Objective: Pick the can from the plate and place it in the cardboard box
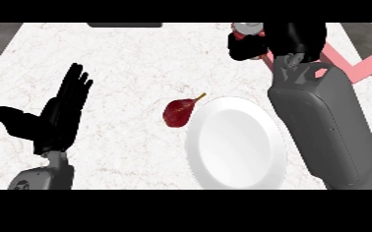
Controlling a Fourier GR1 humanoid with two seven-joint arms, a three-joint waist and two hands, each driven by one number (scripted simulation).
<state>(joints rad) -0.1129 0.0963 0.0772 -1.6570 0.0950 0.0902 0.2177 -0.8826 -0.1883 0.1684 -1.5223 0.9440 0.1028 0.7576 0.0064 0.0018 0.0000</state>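
Note:
The white plate (234, 146) lies near the counter's front right with nothing on it. My right hand (291, 38) is at the far right of the counter, fingers curled round the can (247, 28), of which only a grey and red end shows at the hand's left. Just behind and right of the hand, pink walls of the box (347, 65) show; the forearm hides most of it. Whether the can is over the box or beside it I cannot tell. My left hand (58, 113) rests open at the left, fingers up.
A dark red pear-like fruit (178, 112) with a stem lies on the counter just left of the plate. A dark flat object (125, 24) sits at the counter's far edge. The marble top (138, 64) stretches between the two hands.

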